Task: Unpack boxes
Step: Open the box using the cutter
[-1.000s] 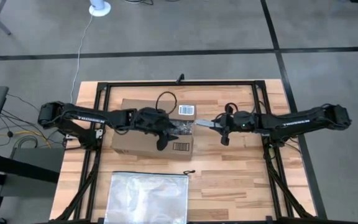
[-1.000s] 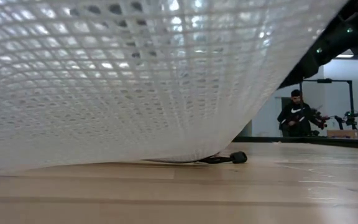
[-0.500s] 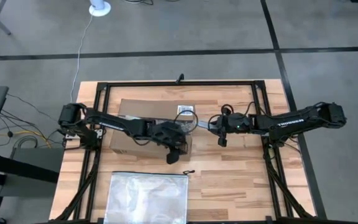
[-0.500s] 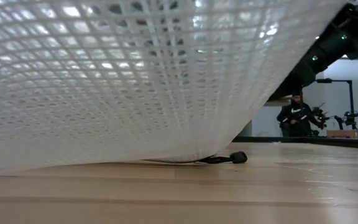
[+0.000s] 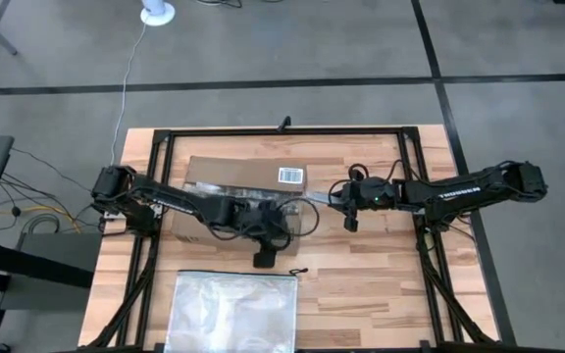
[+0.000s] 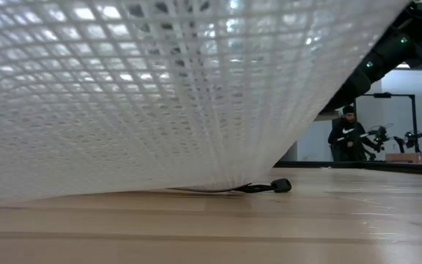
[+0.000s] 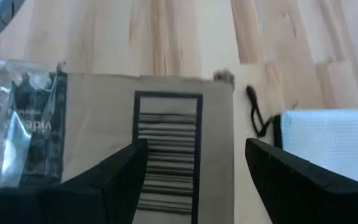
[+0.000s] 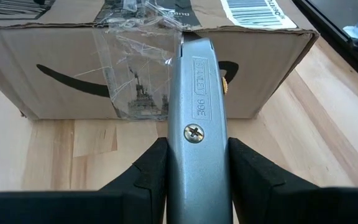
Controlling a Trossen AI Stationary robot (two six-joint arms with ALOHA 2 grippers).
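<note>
One box [image 5: 233,181] half-hidden under left claw [image 7: 194,171], spread wide; right claw [image 8: 197,165] grips knife [image 8: 197,93]; bag [image 6: 160,88] blocks low view

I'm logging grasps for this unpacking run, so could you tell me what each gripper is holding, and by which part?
The right gripper clamps a grey utility knife by its handle, tip at the cardboard box. The left gripper is open over the box, holding nothing.

Brown cardboard box [image 5: 226,176], flat mid-table, white barcode label [image 5: 291,176] on top, torn clear tape [image 8: 137,74] across end seam
</note>
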